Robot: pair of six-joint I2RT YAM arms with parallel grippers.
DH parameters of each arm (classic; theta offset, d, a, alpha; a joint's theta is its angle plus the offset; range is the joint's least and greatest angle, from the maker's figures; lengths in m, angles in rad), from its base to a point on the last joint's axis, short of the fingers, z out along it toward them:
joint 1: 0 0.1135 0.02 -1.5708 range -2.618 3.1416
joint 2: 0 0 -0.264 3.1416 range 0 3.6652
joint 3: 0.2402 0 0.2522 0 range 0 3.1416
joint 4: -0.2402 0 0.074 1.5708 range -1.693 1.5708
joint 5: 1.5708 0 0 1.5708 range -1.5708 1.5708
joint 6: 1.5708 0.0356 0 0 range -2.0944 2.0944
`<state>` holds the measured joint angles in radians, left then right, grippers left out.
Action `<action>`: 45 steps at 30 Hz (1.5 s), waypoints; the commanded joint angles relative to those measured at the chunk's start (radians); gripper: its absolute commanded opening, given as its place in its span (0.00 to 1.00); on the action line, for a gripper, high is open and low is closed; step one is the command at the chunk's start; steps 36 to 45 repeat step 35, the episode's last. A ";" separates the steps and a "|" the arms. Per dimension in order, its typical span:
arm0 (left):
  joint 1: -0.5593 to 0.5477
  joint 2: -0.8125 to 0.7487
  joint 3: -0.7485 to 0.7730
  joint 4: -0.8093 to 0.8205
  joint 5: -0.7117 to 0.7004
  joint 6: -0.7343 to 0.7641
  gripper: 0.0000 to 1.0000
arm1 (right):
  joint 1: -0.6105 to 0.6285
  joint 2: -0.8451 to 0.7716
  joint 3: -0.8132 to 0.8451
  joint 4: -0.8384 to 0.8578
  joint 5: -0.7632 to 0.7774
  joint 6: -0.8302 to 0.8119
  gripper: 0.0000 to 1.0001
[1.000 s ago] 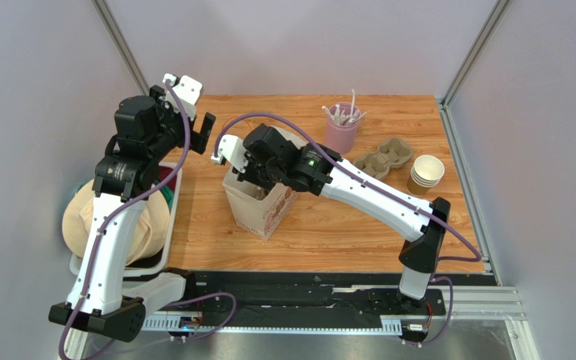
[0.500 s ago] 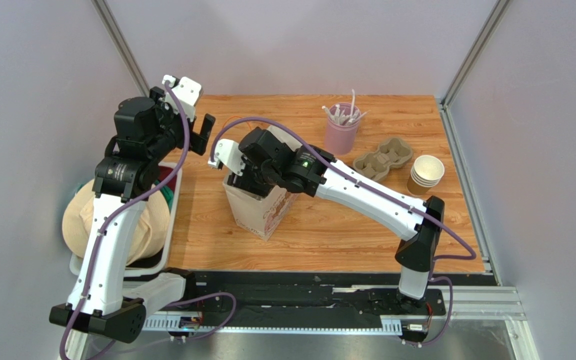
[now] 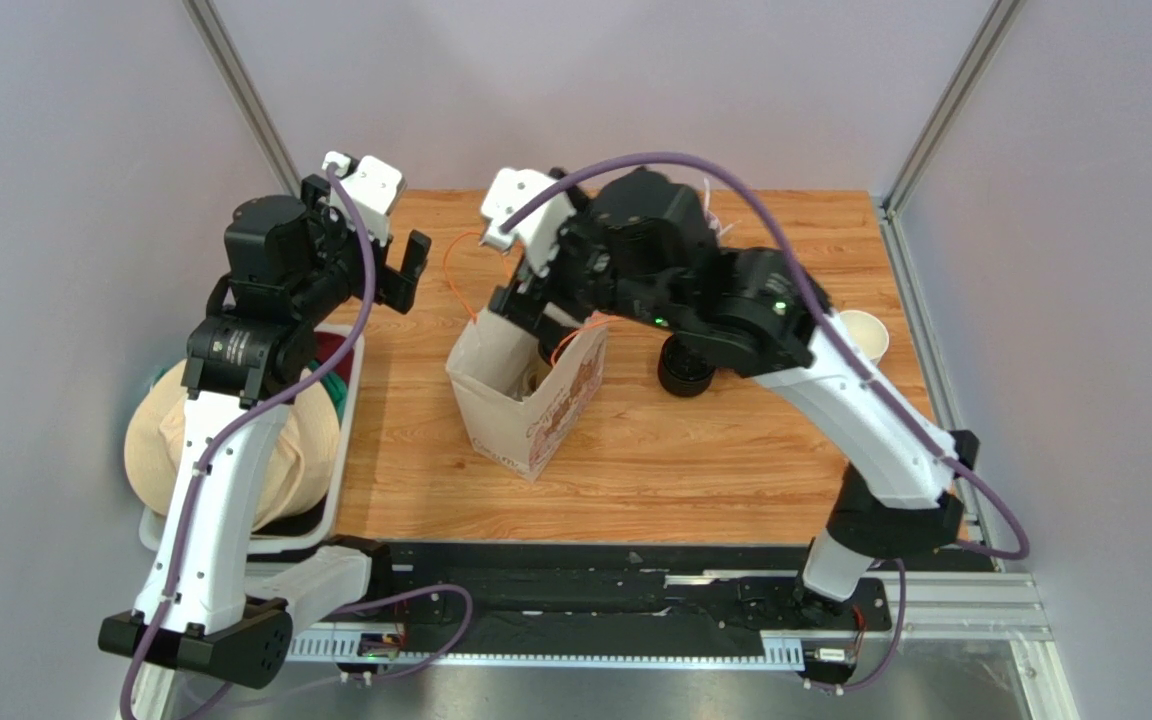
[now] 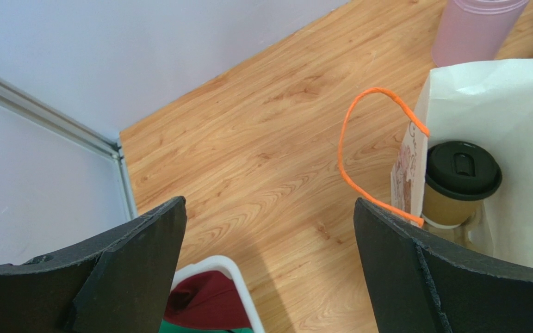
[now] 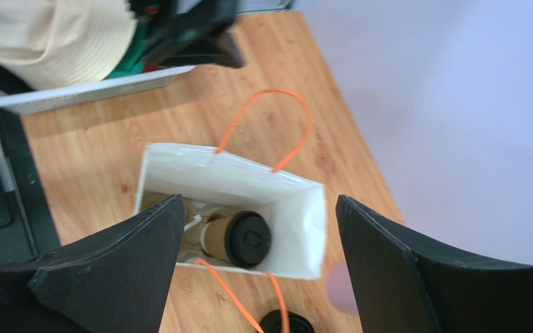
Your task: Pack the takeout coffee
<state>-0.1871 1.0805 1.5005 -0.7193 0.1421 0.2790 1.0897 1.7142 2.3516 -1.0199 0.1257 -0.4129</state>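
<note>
The takeout coffee (image 5: 238,239), a small kraft-brown cup under a black lid (image 4: 462,169), stands inside the white paper bag (image 5: 214,170) with orange handles (image 4: 359,139). My right gripper (image 5: 259,205) hangs open above the bag mouth, clear of the cup and holding nothing. From above, the right gripper (image 3: 522,308) sits over the bag's (image 3: 530,405) far rim, and the cup's lid shows partly there. My left gripper (image 4: 269,208) is wide open and empty over bare table, left of the bag.
A white basket (image 3: 339,450) holding a tan hat (image 5: 54,35) and red cloth sits at the table's left edge. Black lids (image 3: 684,368) lie right of the bag. A pink cup (image 4: 474,28) stands behind it. Stacked brown cups (image 3: 860,333) are far right.
My right gripper opened, let go of the coffee and rose out of the bag, swinging back. The cup stays in the bag. The left arm has not moved.
</note>
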 commanded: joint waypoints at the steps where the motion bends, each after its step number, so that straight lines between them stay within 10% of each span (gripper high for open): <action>1: 0.011 -0.033 0.030 -0.006 0.080 -0.040 0.99 | -0.094 -0.077 -0.018 0.049 0.176 0.020 0.89; 17: 0.026 -0.068 0.193 -0.072 -0.105 -0.069 0.99 | -0.389 -0.619 -0.593 0.383 0.443 -0.037 0.99; 45: 0.080 -0.108 0.199 -0.086 -0.148 -0.084 0.99 | -0.505 -0.699 -0.534 0.334 0.404 0.042 0.99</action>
